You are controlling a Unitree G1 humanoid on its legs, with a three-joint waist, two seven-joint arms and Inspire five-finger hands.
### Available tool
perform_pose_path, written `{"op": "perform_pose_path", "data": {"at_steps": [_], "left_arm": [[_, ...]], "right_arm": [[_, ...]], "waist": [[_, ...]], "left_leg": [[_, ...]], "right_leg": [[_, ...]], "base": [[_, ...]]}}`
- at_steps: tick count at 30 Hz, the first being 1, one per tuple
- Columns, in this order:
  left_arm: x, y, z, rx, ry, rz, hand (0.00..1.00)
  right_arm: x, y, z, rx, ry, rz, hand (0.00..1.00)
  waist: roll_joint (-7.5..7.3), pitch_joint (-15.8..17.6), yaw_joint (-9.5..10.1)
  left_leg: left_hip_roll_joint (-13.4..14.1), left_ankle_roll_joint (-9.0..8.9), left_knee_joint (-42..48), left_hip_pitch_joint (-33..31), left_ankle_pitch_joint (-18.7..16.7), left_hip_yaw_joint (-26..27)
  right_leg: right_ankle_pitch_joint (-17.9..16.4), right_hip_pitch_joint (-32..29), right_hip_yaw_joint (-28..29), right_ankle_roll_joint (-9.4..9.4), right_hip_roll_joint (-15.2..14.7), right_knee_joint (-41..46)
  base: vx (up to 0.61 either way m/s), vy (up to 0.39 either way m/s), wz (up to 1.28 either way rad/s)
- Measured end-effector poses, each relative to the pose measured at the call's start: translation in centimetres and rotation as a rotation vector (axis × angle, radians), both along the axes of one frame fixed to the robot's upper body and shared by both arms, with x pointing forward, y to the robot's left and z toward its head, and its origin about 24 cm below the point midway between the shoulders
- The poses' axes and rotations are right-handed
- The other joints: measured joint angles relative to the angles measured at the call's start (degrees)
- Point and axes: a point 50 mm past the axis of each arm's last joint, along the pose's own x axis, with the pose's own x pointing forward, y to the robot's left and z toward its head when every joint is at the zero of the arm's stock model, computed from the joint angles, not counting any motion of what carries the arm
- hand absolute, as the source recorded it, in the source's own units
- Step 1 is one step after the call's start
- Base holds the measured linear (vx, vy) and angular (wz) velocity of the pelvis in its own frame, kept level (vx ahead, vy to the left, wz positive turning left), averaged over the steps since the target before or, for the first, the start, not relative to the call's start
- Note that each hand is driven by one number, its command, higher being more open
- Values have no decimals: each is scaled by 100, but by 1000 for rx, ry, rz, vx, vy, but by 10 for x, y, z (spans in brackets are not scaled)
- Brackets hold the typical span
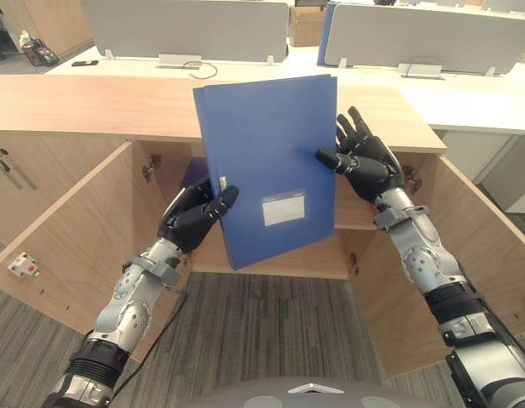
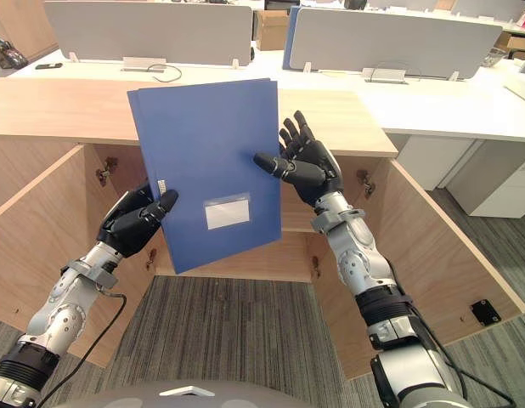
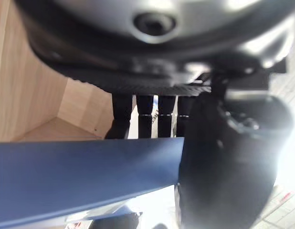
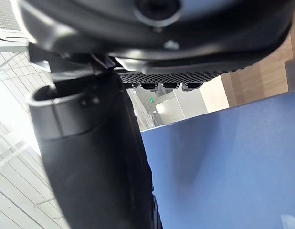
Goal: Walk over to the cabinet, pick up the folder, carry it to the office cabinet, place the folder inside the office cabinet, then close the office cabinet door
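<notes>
Folder [image 1: 267,166] stands upright before the open cabinet [image 1: 84,229] — left robot hand [image 1: 194,217] pinches its lower corner, right robot hand [image 1: 364,157] spread, thumb steadying the edge. Thin grip — it may swing, or clip the cabinet top going in.

Office. Across the upper frame ran white desks [image 1: 466,98] with grey divider screens [image 1: 186,25] standing along them, a loose cable [image 1: 205,68] lay on one desk, and a cardboard box [image 1: 305,25] sat behind. Mid frame was a low wood-laminate storage cabinet [image 1: 93,102] with both doors [image 1: 67,246] swung open. The bottom of the frame showed grey ribbed carpet [image 1: 271,331], the commercial type.
</notes>
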Motion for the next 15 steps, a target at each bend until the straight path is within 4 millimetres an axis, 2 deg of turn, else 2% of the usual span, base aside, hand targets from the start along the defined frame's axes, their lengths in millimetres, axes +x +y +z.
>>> {"op": "perform_pose_path", "data": {"at_steps": [8, 9, 12, 15], "left_arm": [[-2, -4, 3, -58, 3, -43, 0], [-2, -4, 3, -58, 1, -45, 0], [-2, -6, 5, -51, -3, -59, 0], [-3, -4, 4, -32, 11, -78, 0]], "right_arm": [[14, 7, 2, -57, 20, 31, 100], [15, 7, 2, -71, 22, 37, 0], [13, 5, 1, -131, 25, 84, 0], [7, 12, -10, -240, 75, 222, 0]], "waist": [[0, 0, -1], [0, 0, 3], [-2, 1, 19], [-7, 0, 12]], "left_leg": [[42, -13, 2, 8, 14, 50], [44, -14, 2, 6, 13, 61], [47, -28, 3, 4, 4, 78], [65, -44, 4, 8, -7, 92]], "right_leg": [[18, -11, 45, -23, 17, -17], [30, -10, 53, -31, 21, -39], [52, 6, 63, -27, 31, -94], [52, 12, 72, -28, 46, -110]], "base": [[-28, -24, -3], [-13, -22, -5], [-6, -9, -2], [-14, -24, -2]]}}
